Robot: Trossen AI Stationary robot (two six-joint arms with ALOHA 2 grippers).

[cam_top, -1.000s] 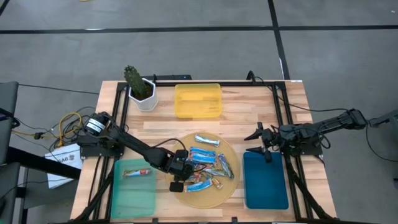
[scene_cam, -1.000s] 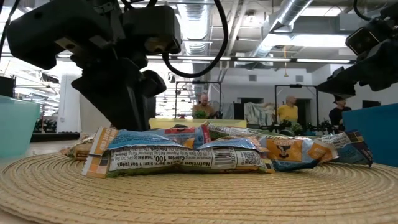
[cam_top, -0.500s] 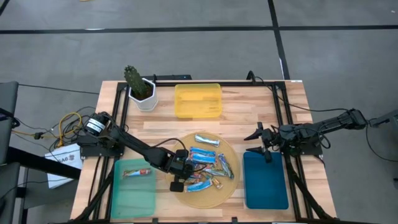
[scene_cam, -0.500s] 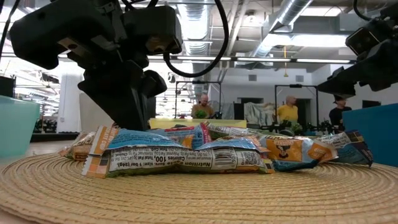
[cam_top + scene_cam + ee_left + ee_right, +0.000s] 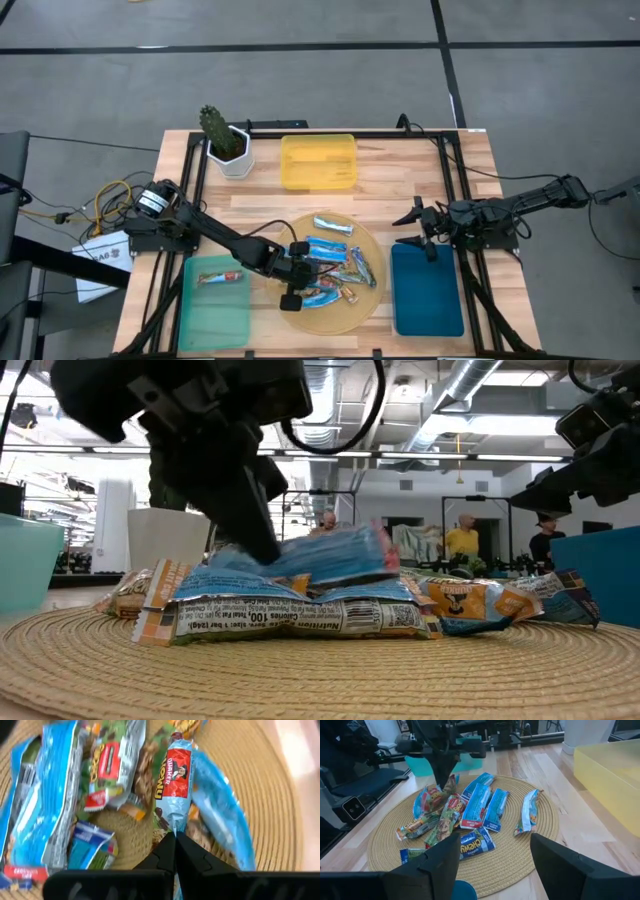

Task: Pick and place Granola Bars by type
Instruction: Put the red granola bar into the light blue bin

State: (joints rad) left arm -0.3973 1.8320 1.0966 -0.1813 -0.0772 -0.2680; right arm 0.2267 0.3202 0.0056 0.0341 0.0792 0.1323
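Pincers of the left gripper (image 5: 174, 839) are clamped on the end of a blue granola bar (image 5: 176, 790), tilted up off the heap on the woven mat. Only one bar (image 5: 221, 277) lies in the green tray (image 5: 212, 312); the heap (image 5: 338, 268) mostly awaits sorting. The right gripper (image 5: 421, 227) waits open above the blue tray (image 5: 427, 295). Bars underneath are partly hidden.

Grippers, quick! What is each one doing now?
Left gripper: closed on a blue granola bar, lifting it off the woven mat.
Right gripper: open, empty, waiting above the blue tray.
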